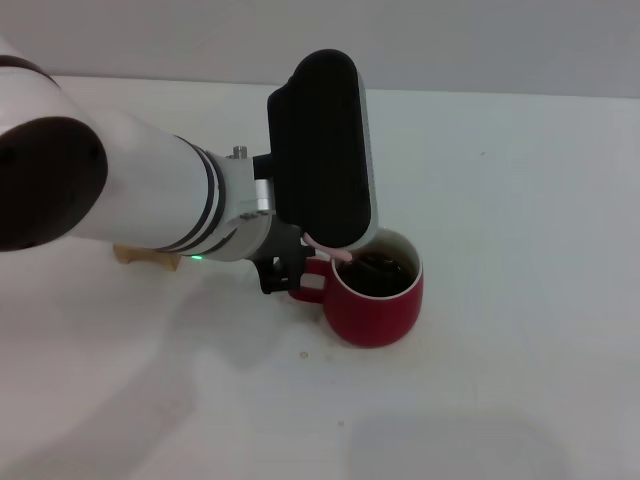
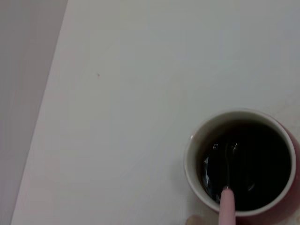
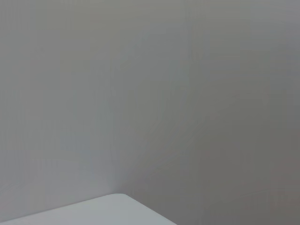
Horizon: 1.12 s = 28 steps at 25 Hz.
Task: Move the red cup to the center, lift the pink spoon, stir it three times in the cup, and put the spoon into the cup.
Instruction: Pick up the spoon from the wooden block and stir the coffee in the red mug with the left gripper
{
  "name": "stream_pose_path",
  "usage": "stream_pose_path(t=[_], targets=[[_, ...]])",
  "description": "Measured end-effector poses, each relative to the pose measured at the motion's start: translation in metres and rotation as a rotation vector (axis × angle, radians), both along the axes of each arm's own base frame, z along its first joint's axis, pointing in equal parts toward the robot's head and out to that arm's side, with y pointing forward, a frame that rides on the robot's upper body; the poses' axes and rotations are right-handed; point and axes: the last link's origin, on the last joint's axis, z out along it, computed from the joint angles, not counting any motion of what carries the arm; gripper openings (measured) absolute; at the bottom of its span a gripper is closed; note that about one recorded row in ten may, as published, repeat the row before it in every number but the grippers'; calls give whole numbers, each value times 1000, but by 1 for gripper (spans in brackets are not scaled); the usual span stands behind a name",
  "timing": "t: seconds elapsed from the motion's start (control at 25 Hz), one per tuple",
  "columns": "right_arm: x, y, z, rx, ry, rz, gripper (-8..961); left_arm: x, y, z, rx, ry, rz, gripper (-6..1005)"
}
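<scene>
The red cup [image 1: 375,305] stands on the white table near the center [image 1: 470,330], filled with dark liquid, its handle toward my left arm. My left gripper [image 1: 298,264] hovers at the cup's handle side, mostly hidden under the black wrist housing, and appears shut on the pink spoon [image 1: 330,251]. The spoon's pink handle crosses the rim at a slant. In the left wrist view the pink spoon [image 2: 227,206] dips its end into the dark liquid of the red cup [image 2: 193,161]. My right gripper is out of view.
A tan wooden block [image 1: 140,256] peeks out from under my left forearm. The white table [image 1: 520,180] stretches right of and behind the cup. The right wrist view shows only a grey wall and a table corner [image 3: 108,208].
</scene>
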Motion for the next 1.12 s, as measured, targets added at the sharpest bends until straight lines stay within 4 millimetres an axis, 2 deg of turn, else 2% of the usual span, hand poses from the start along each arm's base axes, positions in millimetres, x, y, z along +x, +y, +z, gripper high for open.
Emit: stream_pose_path(t=[0.32,0.76,1.0,1.12], targets=[[0,1,0,0,-1,3,0,2,-2,2,0,2,-17,64],[-2,3,-3,-15,6,9,0,-3,-7,8,-45,34,33,72],[-2,3,-4,-17,9,10,0,6,-5,24,-76,-91,79,203],[-3,2,-5,-18,12,12,0,13,-8,32,-99,-161,79,206]])
